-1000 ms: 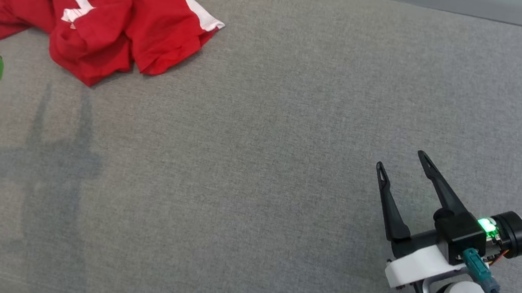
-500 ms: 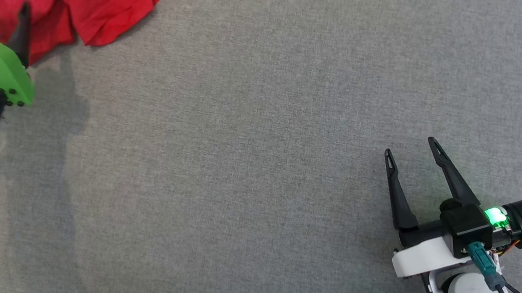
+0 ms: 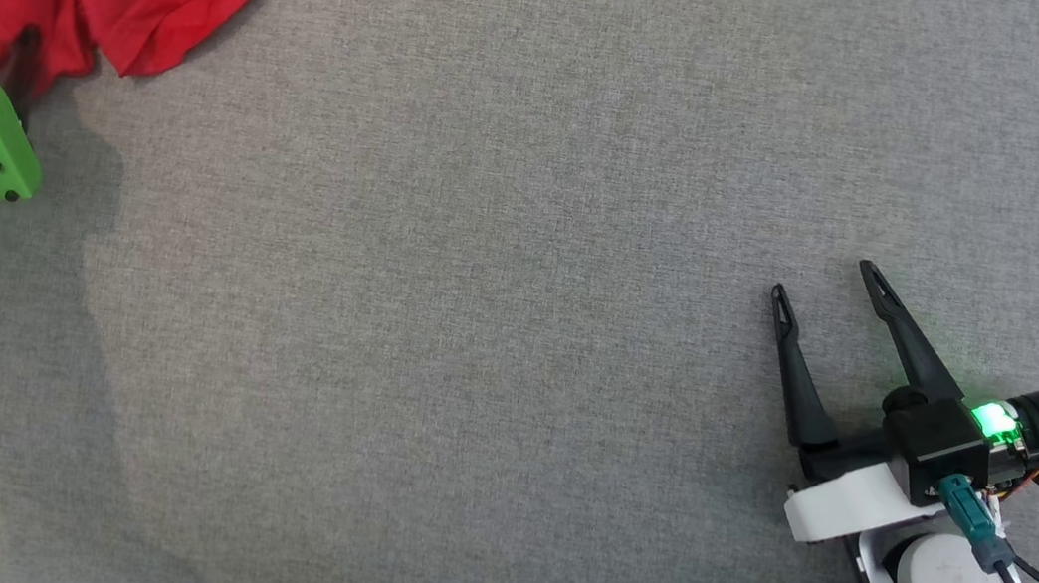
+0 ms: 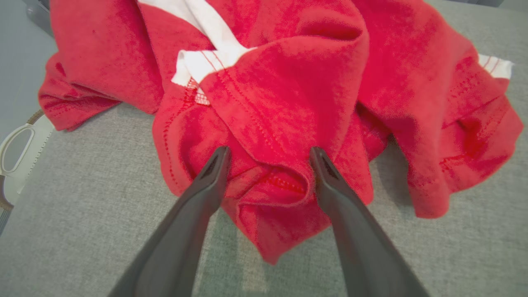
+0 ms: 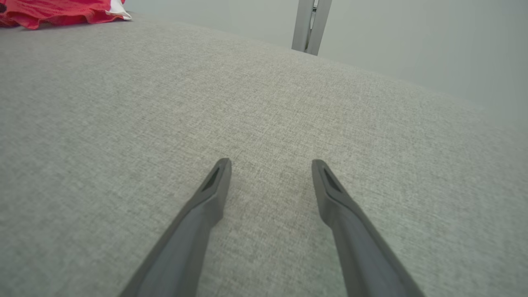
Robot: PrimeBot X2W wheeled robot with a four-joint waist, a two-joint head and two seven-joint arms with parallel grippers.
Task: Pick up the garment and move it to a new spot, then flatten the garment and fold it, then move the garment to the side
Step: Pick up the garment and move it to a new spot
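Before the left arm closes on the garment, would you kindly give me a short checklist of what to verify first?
1. Left gripper ready to close: ok, its jaws stand apart.
2. Fabric between its fingers: ok, a fold of the red garment bulges up between them.
3. Fingertips clear of the grey surface: cannot tell, the cloth hides what lies under the tips.
4. Right gripper out of the way: ok, it is open and hangs over grey surface, far from the garment.
5. Room for a new spot: ok, a wide stretch of grey surface lies between the garment and the right gripper.
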